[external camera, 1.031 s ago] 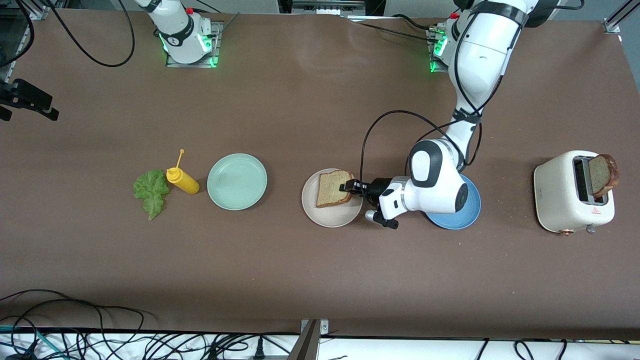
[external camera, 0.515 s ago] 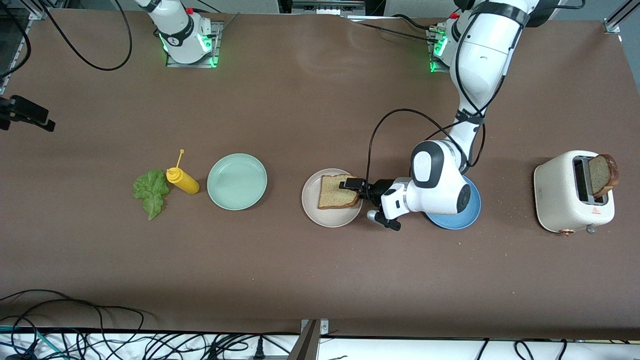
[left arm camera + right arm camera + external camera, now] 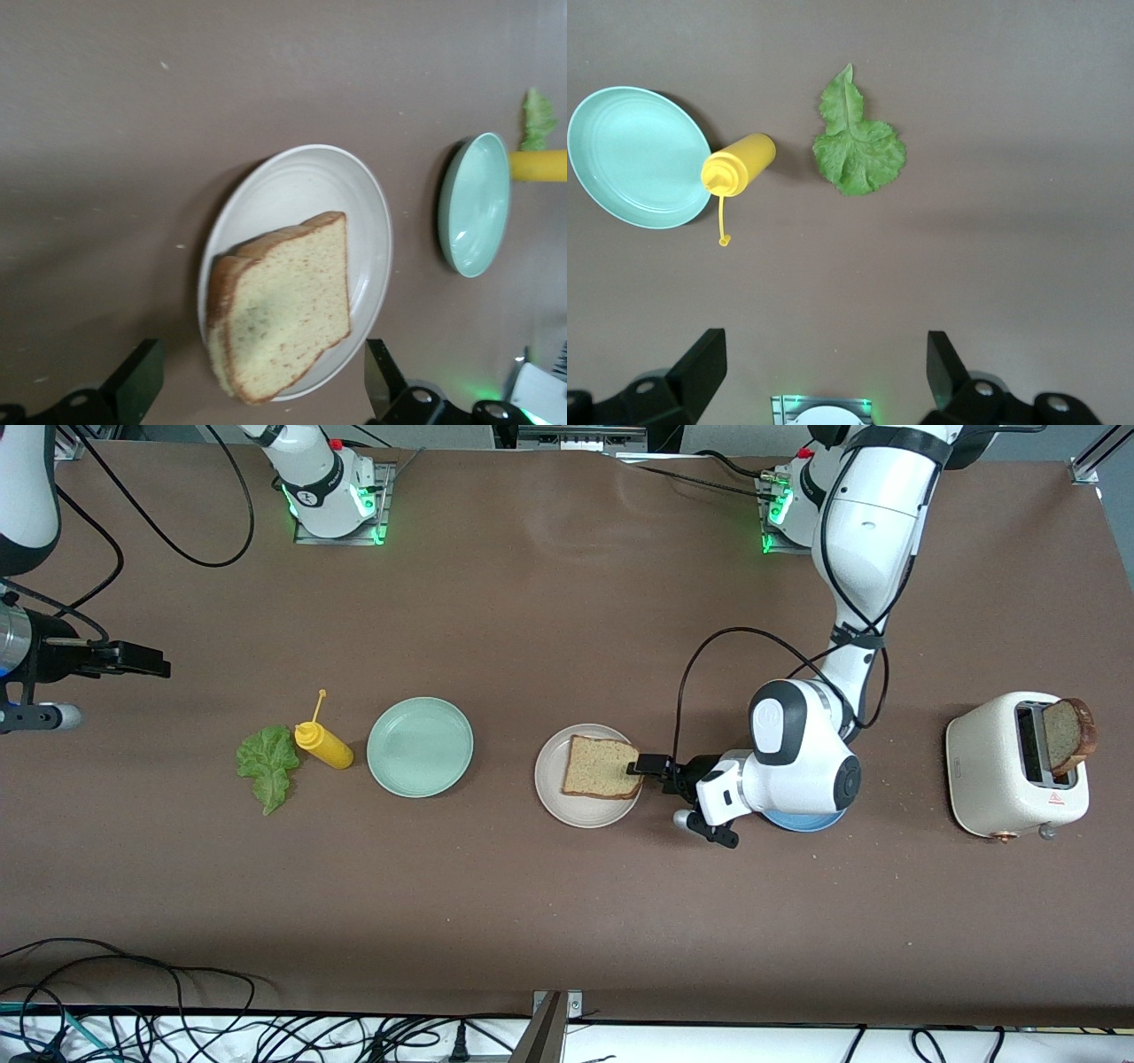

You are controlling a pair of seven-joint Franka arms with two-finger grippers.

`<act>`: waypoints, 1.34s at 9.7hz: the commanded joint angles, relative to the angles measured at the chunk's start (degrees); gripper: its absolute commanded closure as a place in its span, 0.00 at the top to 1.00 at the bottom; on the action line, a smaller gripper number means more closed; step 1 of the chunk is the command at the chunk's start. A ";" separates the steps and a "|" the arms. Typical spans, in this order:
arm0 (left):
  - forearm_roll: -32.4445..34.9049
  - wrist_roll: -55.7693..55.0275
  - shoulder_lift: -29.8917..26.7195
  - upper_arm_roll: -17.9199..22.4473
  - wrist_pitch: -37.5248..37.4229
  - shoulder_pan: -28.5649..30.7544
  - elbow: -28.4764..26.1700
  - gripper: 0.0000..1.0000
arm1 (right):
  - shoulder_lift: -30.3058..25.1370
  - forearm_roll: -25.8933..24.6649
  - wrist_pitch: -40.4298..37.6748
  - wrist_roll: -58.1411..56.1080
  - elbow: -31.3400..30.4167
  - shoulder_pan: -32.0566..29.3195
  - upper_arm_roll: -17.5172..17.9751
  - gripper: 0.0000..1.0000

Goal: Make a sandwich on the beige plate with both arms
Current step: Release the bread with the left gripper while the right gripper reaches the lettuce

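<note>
Left gripper (image 3: 640, 765) released, bread (image 3: 601, 767) flat now

bread slice (image 3: 602, 767) lies on beige plate (image 3: 554, 797).

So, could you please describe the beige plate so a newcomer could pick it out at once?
Three round plates lie in a row across the brown table. The round off-white beige plate is the middle one, between the mint-green plate and the blue plate. Only it carries a square slice of brown-crusted bread.
</note>
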 commanded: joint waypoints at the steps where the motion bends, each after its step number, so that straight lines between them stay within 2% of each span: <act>1: 11.81 -4.98 -4.22 1.67 -1.00 0.06 -0.36 1.00 | -1.17 -2.29 -0.91 0.04 0.03 0.26 0.01 1.00; 3: 20.27 -7.01 -6.68 4.73 -4.32 0.14 -0.36 1.00 | 1.89 -2.05 2.33 -0.57 -1.80 -0.09 -0.25 1.00; 6: 28.91 -7.02 -11.17 10.45 -10.30 0.14 -0.28 1.00 | 2.25 -2.40 14.96 -0.66 -12.94 -0.27 -1.22 1.00; 9: 32.88 -6.93 -14.07 15.20 -13.03 0.14 0.51 1.00 | 3.22 -2.49 42.25 -1.10 -30.85 -0.35 -2.27 1.00; 10: 33.06 -6.93 -14.34 17.21 -16.26 0.14 2.78 1.00 | 5.66 -2.40 49.47 -1.10 -33.34 -0.35 -2.27 1.00; 12: 33.23 -7.02 -14.34 20.56 -22.77 0.06 8.14 1.00 | 10.68 0.14 55.93 -0.92 -32.93 -0.35 -2.01 1.00; 13: 34.97 -7.02 -14.60 22.14 -24.54 0.06 9.73 1.00 | 12.09 3.02 58.31 -0.92 -32.84 -0.01 -1.31 1.00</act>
